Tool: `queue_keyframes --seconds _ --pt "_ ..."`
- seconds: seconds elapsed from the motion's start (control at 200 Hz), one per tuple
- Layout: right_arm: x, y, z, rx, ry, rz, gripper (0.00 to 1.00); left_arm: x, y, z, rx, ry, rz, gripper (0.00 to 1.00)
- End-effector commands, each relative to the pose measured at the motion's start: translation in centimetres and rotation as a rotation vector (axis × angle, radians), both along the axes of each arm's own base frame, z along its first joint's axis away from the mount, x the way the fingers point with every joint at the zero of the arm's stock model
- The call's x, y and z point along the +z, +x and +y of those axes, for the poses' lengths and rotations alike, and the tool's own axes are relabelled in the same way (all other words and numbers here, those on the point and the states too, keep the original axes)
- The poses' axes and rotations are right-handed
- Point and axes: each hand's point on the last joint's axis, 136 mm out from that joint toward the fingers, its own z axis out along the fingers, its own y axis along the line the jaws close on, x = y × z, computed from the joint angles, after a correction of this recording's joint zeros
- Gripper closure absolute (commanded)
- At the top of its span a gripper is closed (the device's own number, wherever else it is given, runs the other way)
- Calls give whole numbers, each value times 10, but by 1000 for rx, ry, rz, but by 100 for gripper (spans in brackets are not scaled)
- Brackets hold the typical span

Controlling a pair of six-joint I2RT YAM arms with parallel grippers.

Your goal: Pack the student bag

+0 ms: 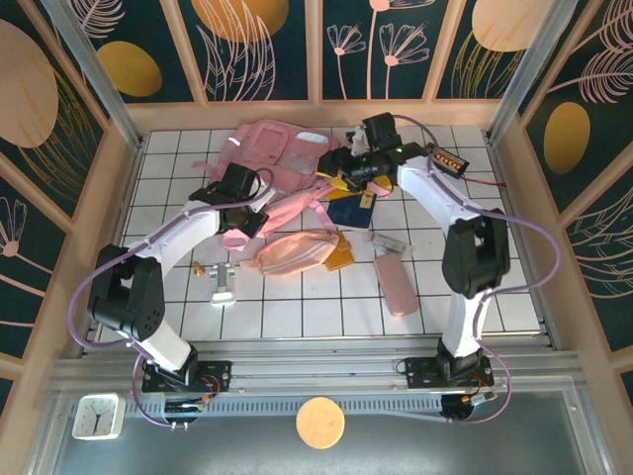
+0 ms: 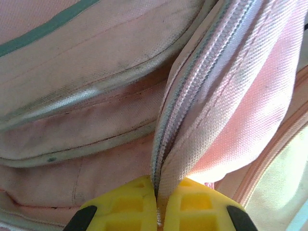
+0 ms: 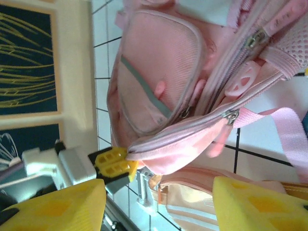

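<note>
The student bag (image 1: 272, 148) is a soft pink backpack lying at the back of the tiled table. My left gripper (image 1: 245, 210) holds its near left edge. In the left wrist view my left gripper (image 2: 161, 207) is shut on a zipped fabric edge of the student bag (image 2: 96, 72), and the cloth rises from between the yellow fingers. My right gripper (image 1: 341, 176) hovers over the bag's right side. In the right wrist view my right gripper (image 3: 159, 207) stands open with nothing between its yellow fingertips (image 3: 57, 207), above the student bag (image 3: 159, 62), and the left gripper (image 3: 113, 163) pinches the bag's lower edge.
A peach-pink oval pouch (image 1: 292, 252) lies in front of the bag on a yellow flat item (image 1: 341, 252). A slim pink case (image 1: 396, 282) lies to the right, a dark blue item (image 1: 351, 210) by the bag, and a small metal piece (image 1: 220, 282) to the left. Wooden walls surround the table.
</note>
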Motion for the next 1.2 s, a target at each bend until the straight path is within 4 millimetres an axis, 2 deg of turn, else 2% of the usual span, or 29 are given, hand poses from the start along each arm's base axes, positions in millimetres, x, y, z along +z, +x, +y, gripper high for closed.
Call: queue_keyframes --seconds 0.0,0.1,0.17,0.375,0.575,0.691,0.756,0.856,1.011,1.196 --pt "5 -6 -4 90 17 -170 40 45 10 -14 -2 -115 -78 100" --pt "-12 -11 -4 107 -28 -171 42 50 9 -16 -5 -123 -82 100" --pt "-27 -6 -4 89 -79 -125 42 52 8 -14 -5 -122 -86 100" --pt "-45 8 8 129 -174 -146 42 52 3 -17 -17 -140 -82 100" --pt "-62 14 8 212 -229 -254 42 65 9 -21 -21 -158 -100 100" --pt "-58 17 5 245 -202 -351 42 75 8 -28 -47 -188 -84 100" --pt "-43 8 7 308 -102 -430 49 81 6 -33 -73 -209 -80 100" --pt "-16 -2 -3 326 46 -538 49 92 4 -37 -99 -228 -86 100" --pt "-6 9 -29 302 226 -411 51 109 0 -47 -140 -287 -79 100" --pt "-6 9 -32 343 322 -371 51 113 0 -54 -159 -317 -66 100"
